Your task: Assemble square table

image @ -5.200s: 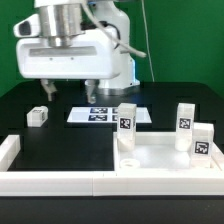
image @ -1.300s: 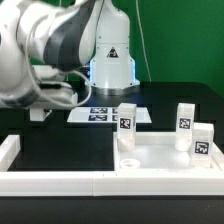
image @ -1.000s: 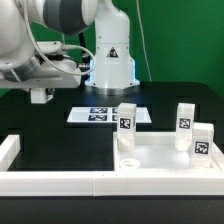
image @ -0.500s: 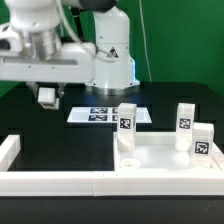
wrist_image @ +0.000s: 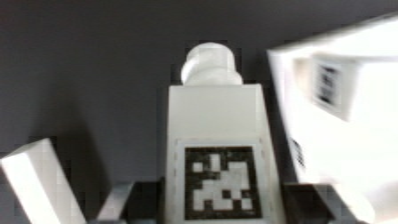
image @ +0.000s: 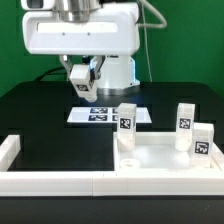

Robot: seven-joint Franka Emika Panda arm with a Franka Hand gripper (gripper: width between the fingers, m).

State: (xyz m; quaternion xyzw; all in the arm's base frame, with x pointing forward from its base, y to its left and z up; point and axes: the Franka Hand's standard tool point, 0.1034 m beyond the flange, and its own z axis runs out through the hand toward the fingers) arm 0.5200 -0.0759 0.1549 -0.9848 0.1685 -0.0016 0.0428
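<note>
A green wall (image: 185, 45) stands behind the black table (image: 40, 115).

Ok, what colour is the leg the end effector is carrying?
White, with a black-and-white square tag; the leg shows best in the wrist view.

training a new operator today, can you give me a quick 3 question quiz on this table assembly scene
1. True or false: the pincer is holding a table leg in the air.
2. How many legs already stand upright on the square tabletop?
A. one
B. two
C. three
3. Fill in: the marker board lies flat on the black table, ______ the tabletop in the exterior view.

Key
1. True. The pincer is shut on the fourth leg, above the marker board.
2. C. Three: one toward the exterior view's left, two toward its right.
3. behind
</note>
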